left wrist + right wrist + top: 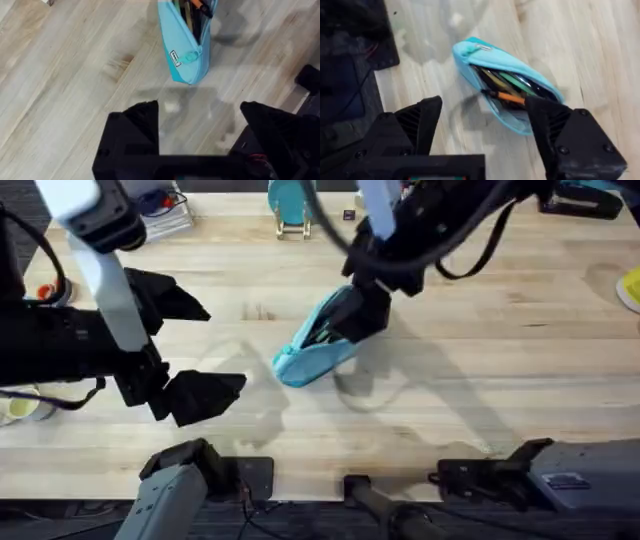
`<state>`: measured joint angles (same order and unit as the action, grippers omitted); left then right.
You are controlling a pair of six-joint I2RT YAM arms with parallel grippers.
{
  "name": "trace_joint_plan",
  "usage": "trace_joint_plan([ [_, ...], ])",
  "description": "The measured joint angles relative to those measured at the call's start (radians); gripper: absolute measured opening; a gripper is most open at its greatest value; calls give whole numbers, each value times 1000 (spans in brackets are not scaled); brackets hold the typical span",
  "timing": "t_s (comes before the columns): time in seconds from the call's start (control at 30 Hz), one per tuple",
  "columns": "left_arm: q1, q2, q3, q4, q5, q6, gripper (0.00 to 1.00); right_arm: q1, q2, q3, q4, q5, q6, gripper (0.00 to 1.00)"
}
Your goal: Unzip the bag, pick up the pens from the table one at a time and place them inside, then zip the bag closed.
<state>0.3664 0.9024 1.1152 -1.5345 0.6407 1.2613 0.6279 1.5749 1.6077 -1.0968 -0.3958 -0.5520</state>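
Left claw (195,350) hovers spread apart over bare counter (500,380), open wood between it and the unzipped bag (310,355) mid-counter; an orange pen (510,97) shows inside, the bag's far end hidden under the right claw (360,310), also spread

The left gripper (190,345) hangs with its fingers spread wide, reaching in from the left. The right gripper (352,315) points down at mid-table, fingers apart.

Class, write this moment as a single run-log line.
bag: unzipped, on table | orange pen: inside bag | left gripper: open, apart from the bag | right gripper: open, over bag
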Motion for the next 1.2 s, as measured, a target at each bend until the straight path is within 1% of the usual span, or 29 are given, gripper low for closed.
trace_joint_plan([
  [0.13,0,0,0,1,0,0,989,54,0,0,11,4,-53,995],
  [0.33,0,0,0,1,0,0,988,98,35,0,41,7,-85,995],
  [0.53,0,0,0,1,0,0,988,115,104,-2,79,12,-89,995],
  [0.77,0,0,0,1,0,0,989,124,109,-3,83,14,-92,996],
  [0.93,0,0,0,1,0,0,988,150,109,-3,87,14,-92,995],
  [1.07,0,0,0,1,0,0,989,173,109,-24,154,13,-78,995],
  [1.2,0,0,0,1,0,0,989,175,109,-82,222,13,-49,995],
])
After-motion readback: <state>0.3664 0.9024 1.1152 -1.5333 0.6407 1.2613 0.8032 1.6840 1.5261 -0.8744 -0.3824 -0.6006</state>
